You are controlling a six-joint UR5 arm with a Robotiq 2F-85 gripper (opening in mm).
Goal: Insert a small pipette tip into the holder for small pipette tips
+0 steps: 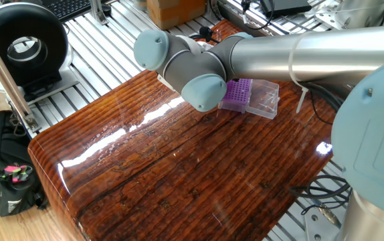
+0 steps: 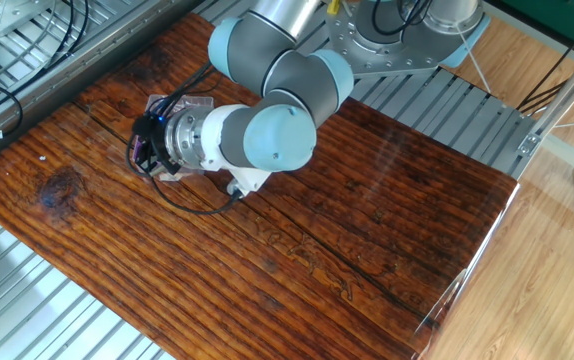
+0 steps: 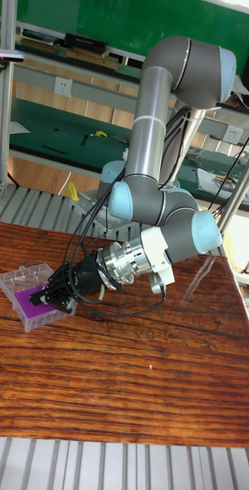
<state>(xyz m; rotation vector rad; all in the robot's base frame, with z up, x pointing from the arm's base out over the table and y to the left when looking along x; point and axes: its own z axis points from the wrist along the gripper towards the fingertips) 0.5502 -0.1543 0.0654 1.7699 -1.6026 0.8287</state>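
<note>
The holder for small pipette tips [image 1: 237, 94] sits flat on the wood, a small purple block with a grid of tiny holes on top, joined to a clear plastic box part [image 3: 24, 273] lying open beside it. In the tall view the gripper [image 3: 47, 295] hangs right over the purple block's near end, fingers pointing down at it. Contact can't be made out. No pipette tip can be made out from here.

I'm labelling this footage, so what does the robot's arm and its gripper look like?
The arm is silver-grey tubing with pale blue rounded joint caps. A ribbed silver-white wrist section leads to a small black gripper. Black cables loop loosely along the wrist and forearm.
</note>
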